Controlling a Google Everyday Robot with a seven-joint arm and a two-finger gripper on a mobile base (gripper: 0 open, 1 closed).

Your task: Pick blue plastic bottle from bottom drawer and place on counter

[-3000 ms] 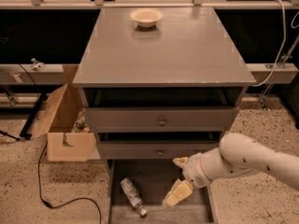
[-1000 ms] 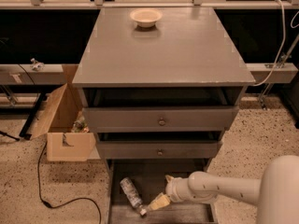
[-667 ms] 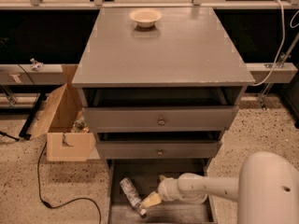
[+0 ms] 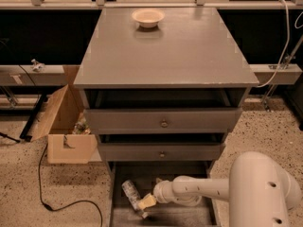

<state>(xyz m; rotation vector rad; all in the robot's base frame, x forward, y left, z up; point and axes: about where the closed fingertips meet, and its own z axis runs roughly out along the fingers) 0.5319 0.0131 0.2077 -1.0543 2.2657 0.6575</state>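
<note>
Blue plastic bottle (image 4: pixel 129 191) is lying on its side in the pulled-out bottom drawer (image 4: pixel 185 172), over in the left half and slanted so one end points toward the front. The tool (image 4: pixel 146 202) is right up against that front end, coming in from the right on the white arm (image 4: pixel 201 190). The tool is spread, not pinching the bottle. Up top, the desk (image 4: pixel 165 56) has a cream bowl (image 4: pixel 148 17) near its back edge. Open cardboard box (image 4: pixel 61 126) sits on the floor to the left, with a black cable (image 4: pixel 71 205) snaking in front of it.
</note>
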